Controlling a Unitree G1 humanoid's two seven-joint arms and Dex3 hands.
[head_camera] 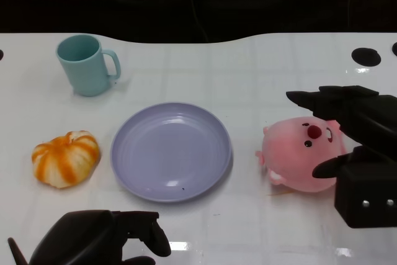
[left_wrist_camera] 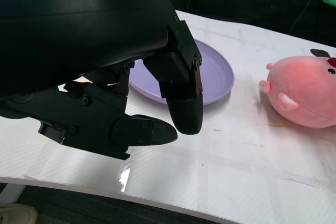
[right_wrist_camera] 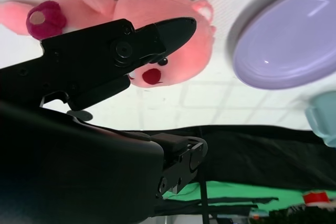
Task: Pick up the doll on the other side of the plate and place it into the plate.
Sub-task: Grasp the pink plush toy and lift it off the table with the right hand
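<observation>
The plate (head_camera: 171,151) sits mid-desk (head_camera: 248,72) and serves as the landmark here. The doll (head_camera: 302,154), a pink plush, lies on the desk just to the right of the plate, apart from its rim and not yet lifted. On the plate's left lies a pumpkin (head_camera: 66,157), and beyond the plate to the left stands a cup (head_camera: 85,64).

The right hand (head_camera: 353,141) has its fingers (head_camera: 322,100) spread above the doll: one set reaches over the far side of its head, a lower one hangs over the near side. Whether any of them actually touch the plush cannot be told for sure from these views; nothing looks squeezed, so I judge the fingers released, hovering over the doll and not clamping it. The left hand (head_camera: 102,240) rests low near the plate's front edge, fingers curled in on nothing.

The risks look like these. The doll is round and soft, so a closure that catches only the head's upper curve could let it squirt out or roll away from the plate. A shallow pinch might hold fabric alone, and the plush could sag and drop in transit. Carried too low, it could strike the plate's rim and shove the plate towards the pumpkin.
</observation>
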